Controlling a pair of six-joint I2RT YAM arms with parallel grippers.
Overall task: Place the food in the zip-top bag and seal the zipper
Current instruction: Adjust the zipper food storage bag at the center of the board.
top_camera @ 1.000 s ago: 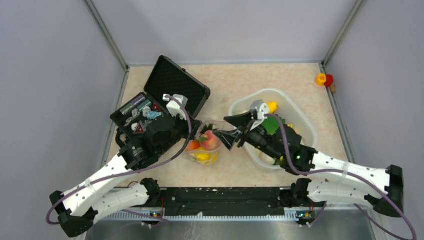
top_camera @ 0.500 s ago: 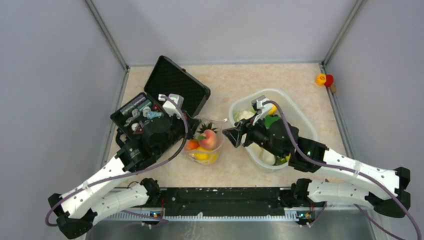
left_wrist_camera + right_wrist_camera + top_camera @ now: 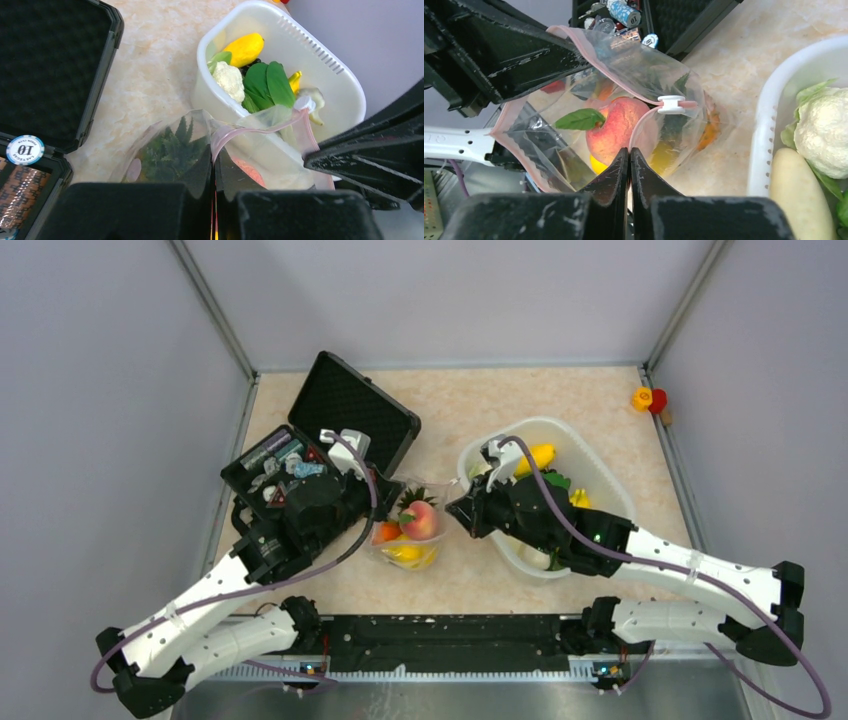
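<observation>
Right pincer (image 3: pixel 629 155) turned and closed; it's now pinching the bag's (image 3: pixel 405 532) pink zipper (image 3: pixel 574 36) beside its white slider (image 3: pixel 671 104). Left pincer (image 3: pixel 214 170) clamps the opposite lip. Bag sits between them, strip running arm to arm, peach (image 3: pixel 616 125) inside. Beyond, we see cauliflower (image 3: pixel 229 80) and mango (image 3: pixel 244 49) in the tub, nearest the right arm. Open black case (image 3: pixel 352 405) crowds the left side.

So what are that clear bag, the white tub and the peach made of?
The zip-top bag looks like thin clear plastic film: crinkled, fruit showing through. The white tub seems stiffer milky plastic with moulded slots. The peach is probably matte foam, judging by its dull, speckled skin.
</observation>
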